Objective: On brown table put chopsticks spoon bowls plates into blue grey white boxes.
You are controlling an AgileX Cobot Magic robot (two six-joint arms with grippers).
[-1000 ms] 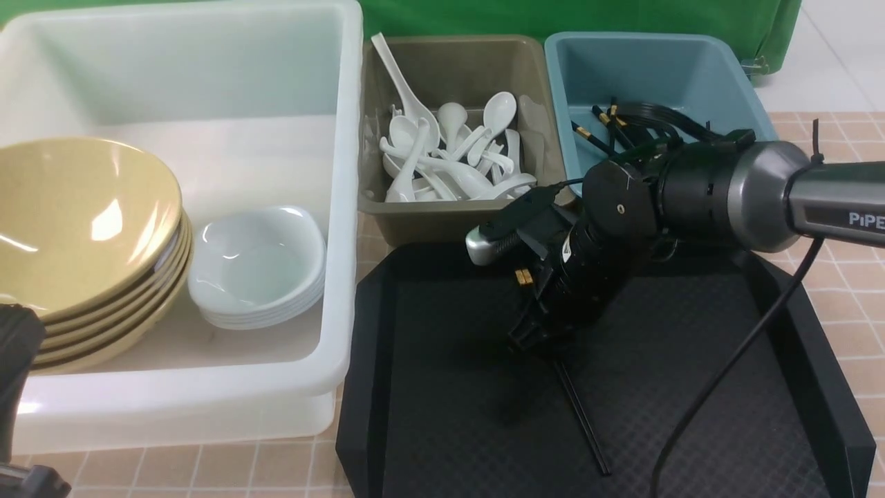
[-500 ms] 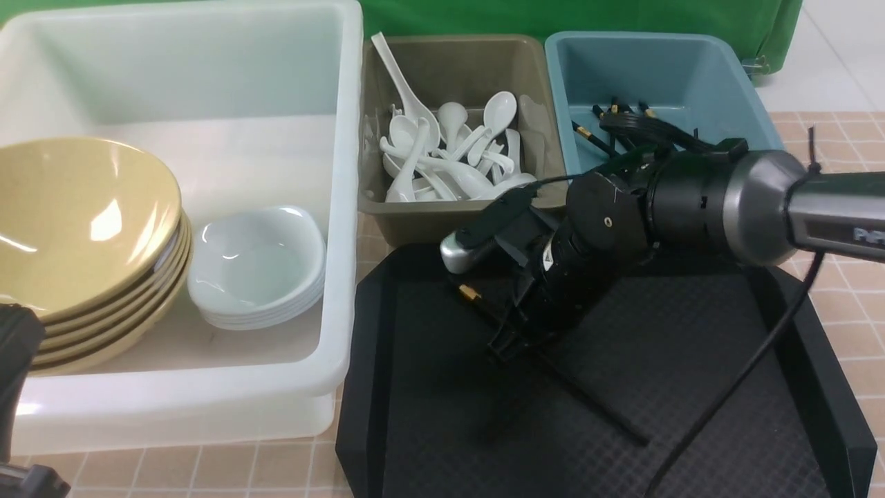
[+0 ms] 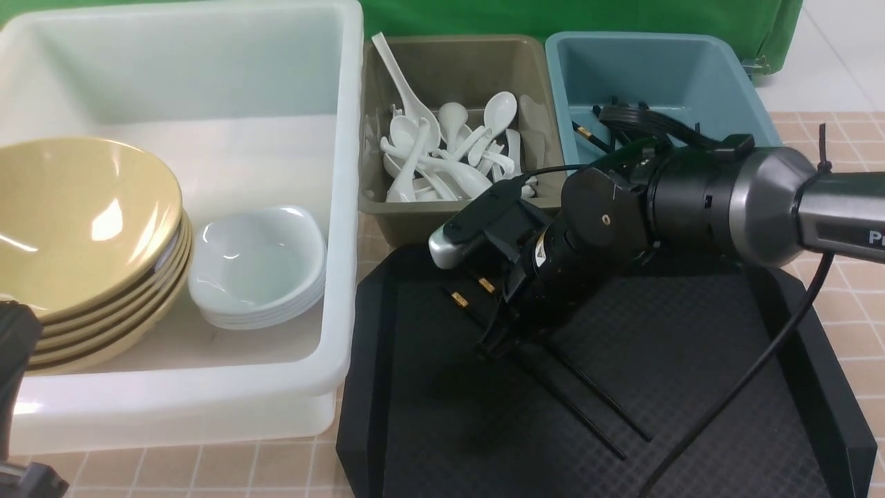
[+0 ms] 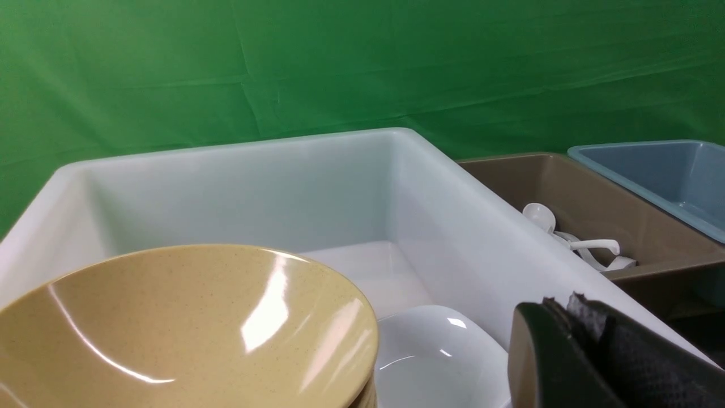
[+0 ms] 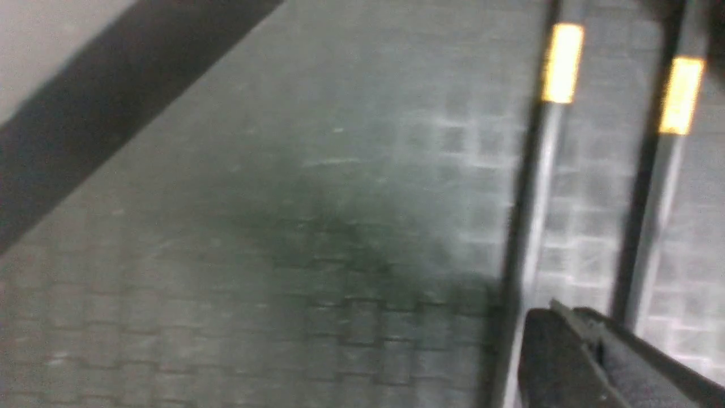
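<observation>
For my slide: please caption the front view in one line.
Right gripper closed near two chopsticks at the black tray; bowls and plates in white tub, spoons in olive-grey bin.

Right arm [image 3: 836, 218] sleeve, white "P" (rest cut off by edge)

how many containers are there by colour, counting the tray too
white box: 1
grey box: 1
blue box: 1
black tray: 1
total: 4
</observation>
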